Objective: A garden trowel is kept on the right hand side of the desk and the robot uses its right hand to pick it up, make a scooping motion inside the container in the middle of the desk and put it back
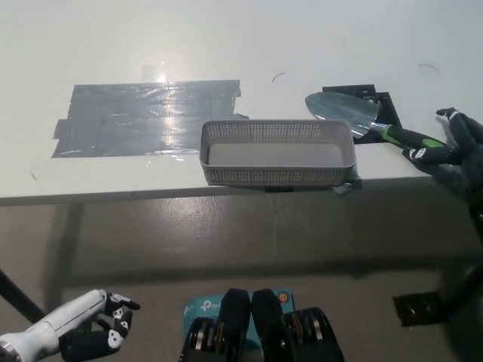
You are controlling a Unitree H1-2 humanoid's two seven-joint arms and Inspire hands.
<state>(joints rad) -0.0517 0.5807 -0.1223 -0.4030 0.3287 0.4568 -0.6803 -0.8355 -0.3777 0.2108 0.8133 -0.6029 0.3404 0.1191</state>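
Note:
The garden trowel point(343, 110) lies at the right of the white desk point(226, 38), its grey blade on a black mat point(389, 105) and its green-and-black handle point(407, 137) pointing toward the desk's right front edge. My black right hand point(451, 147) is at the end of that handle, its fingers open. A grey mesh container point(276, 154) stands in the middle near the front edge, just left of the blade, with nothing in it. Below the desk at the lower left, my white left hand point(81, 336) rests with loosely bent fingers and holds nothing.
A wide patch of grey tape point(143, 117) covers the desk left of the container. The desk's front edge point(151, 192) runs across the picture, with grey floor below. A black foot plate point(419, 310) sits on the floor at the lower right.

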